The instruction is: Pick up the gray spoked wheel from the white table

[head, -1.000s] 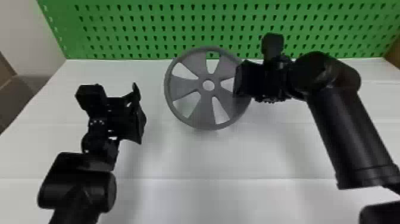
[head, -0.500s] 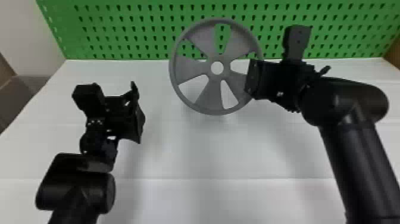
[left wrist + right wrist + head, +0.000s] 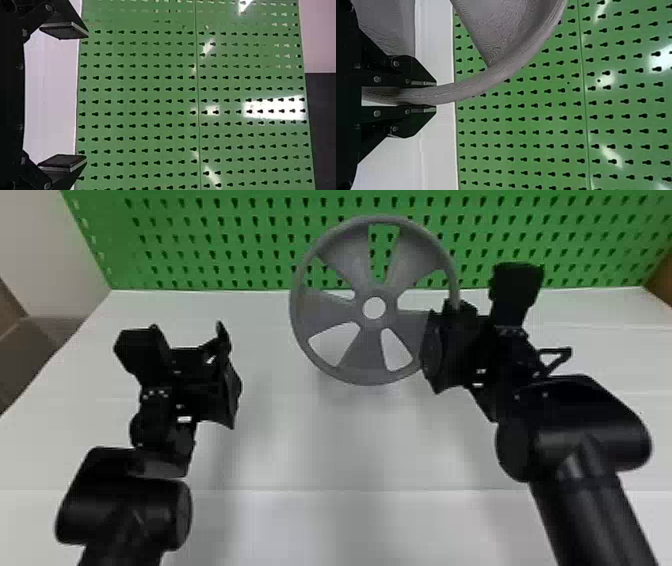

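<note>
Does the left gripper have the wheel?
No, the left gripper has its jaws wide apart and empty, while the wheel sits between the jaws of the right gripper.

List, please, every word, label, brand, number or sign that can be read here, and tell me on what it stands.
None can be read on the gray spoked wheel, white table, green pegboard, left end effector or right end effector.
The pale spots near the left end effector are too small to make out.
</note>
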Motion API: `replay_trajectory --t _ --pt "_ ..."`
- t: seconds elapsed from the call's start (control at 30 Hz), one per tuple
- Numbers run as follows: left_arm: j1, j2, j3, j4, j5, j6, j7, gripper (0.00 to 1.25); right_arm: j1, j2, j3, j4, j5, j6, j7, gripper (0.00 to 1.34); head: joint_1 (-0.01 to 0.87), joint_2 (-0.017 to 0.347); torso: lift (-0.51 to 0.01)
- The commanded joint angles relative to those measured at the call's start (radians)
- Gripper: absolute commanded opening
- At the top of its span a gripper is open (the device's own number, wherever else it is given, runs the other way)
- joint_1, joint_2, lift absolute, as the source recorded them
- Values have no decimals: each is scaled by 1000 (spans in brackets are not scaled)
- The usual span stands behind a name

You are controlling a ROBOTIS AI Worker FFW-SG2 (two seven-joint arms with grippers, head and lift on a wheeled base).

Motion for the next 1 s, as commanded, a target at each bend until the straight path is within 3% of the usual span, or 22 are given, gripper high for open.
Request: replay_trajectory --t 0.0,0.17,0.3,0.43,0.63,0.97 --pt "-1 0 -4 -2 0 -2 0 1075 64 -2 -4 -5 55 -127 16 91 773 66 -81" --pt "5 -1 -6 -3 0 -5 0 1074 112 -2 -6 5 81 -236 16 89 773 66 -81" --pt "9 -1 -6 -3 0 -10 0 1075 140 9 -6 74 75 -413 16 89 773 66 -81" --pt "16 0 -4 -3 -5 -20 0 1074 163 26 -18 88 92 -468 16 91 773 66 -81" --pt "28 0 -3 -3 -4 -33 -1 1075 186 28 -10 136 86 -583 16 89 773 66 -81" --pt "32 0 -1 -3 32 -37 -1 1075 190 20 -12 143 75 -591 16 89 773 66 -81"
